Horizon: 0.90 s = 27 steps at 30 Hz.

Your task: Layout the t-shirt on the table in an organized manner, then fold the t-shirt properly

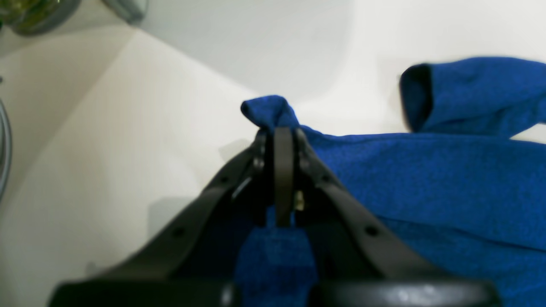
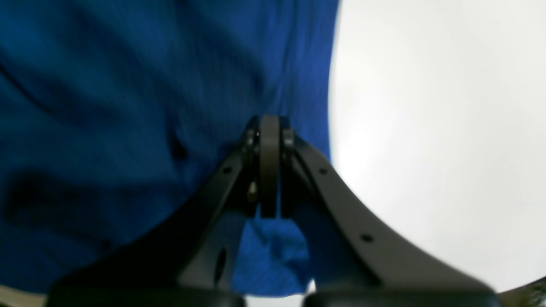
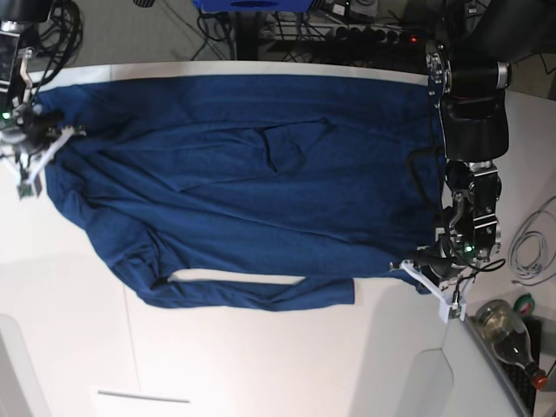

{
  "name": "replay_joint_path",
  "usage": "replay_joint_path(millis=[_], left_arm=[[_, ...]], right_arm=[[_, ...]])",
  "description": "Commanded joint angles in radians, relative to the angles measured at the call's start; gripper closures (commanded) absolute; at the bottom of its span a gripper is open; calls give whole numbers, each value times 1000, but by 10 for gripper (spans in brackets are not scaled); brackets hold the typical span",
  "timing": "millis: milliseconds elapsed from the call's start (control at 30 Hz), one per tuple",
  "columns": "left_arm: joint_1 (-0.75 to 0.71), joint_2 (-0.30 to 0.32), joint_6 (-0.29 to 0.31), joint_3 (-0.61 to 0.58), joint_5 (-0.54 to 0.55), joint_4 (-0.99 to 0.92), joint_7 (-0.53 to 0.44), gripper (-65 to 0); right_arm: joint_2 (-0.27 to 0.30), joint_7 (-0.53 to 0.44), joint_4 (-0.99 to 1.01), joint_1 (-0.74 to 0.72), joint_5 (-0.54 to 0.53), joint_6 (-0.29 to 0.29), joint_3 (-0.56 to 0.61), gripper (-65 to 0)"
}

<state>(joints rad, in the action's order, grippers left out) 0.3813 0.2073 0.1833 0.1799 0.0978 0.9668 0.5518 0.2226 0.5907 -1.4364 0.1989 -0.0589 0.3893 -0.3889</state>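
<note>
1. The t-shirt (image 3: pixel 234 182) lies spread out on the white table (image 3: pixel 261 365). It takes up most of the far half of the table in the base view.
2. Its long way runs from side to side in the base view, from one arm to the other. Which end is the neck and which is the bottom edge is hard to tell.
3. One part of the cloth hangs toward the near side like a long flap, with a thin strip of white table showing between it and the rest.
4. There are wrinkles and a small fold near the middle of the shirt.
5. The left gripper (image 1: pixel 279 128) is squeezed tight on a little bunch of the blue cloth at a corner of the shirt.
6. The right gripper (image 2: pixel 269 123) is closed tight too, and blue cloth sits right at its tips and under it, next to the shirt's edge.
7. A bottle (image 3: pixel 508 334) and a white cable (image 3: pixel 530 243) lie off to the side near the left arm, apart from the shirt.
8. Dark wires (image 3: pixel 295 35) sit behind the far edge of the table.
</note>
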Motion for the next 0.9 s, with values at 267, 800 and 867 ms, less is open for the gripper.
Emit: replay_joint_path(millis=[267,800,867], left_arm=[[49,1,0,-1,0,10,-17,0],[17,14,0,-1,0,8,-16,0],[17,14,0,-1,0,8,-16,0]], right_arm=[[65,16,220,-445,-6,67,69,-270],[107,-435,1113,-787,-8,104,143,-350],[105,-435,1112,-778,-9,104,143,-350]])
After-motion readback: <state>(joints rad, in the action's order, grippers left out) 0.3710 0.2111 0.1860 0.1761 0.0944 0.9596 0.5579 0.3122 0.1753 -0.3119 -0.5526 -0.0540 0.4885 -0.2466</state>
